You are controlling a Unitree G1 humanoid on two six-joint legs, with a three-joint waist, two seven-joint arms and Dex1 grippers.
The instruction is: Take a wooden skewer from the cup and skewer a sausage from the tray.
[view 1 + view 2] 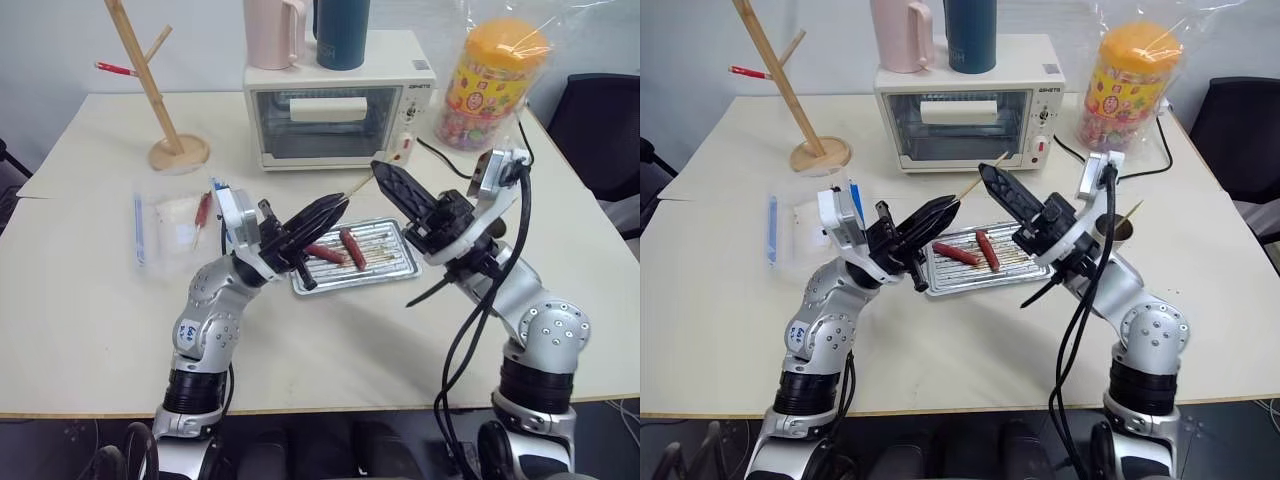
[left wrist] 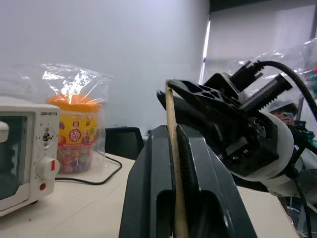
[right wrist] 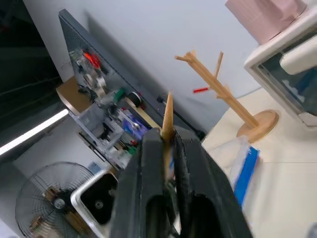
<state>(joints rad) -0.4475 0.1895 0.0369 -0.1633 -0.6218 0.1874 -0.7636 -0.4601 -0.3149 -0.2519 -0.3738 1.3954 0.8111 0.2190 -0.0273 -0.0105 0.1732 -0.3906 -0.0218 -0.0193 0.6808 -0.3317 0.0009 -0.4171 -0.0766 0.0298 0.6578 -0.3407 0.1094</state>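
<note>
My left pincer [image 1: 335, 207] sits just left of centre in the head views, its fingers pressed together on the wooden skewer [image 2: 174, 168]; the left wrist view shows the stick running straight up between the two black pads. My right pincer [image 1: 385, 176] points in from the right of the frame toward the same stick. In the right wrist view a pale pointed end stands up between its fingers, yet whether they clamp it or have begun to part I cannot tell. I judge this to be a hand-over: the stick is kept up above the counter [image 1: 90, 300] so one arm can take a firm hold while the other lets go.

The tray [image 1: 395, 268] lies below the two pincers at mid-frame, and both sausages sit on its ridged floor, the nearer sausage [image 1: 325, 253] untouched. The cup [image 1: 1122, 228] stands at the right, behind my right arm. With the point raised over the tray, the hand-over is still under way.
</note>
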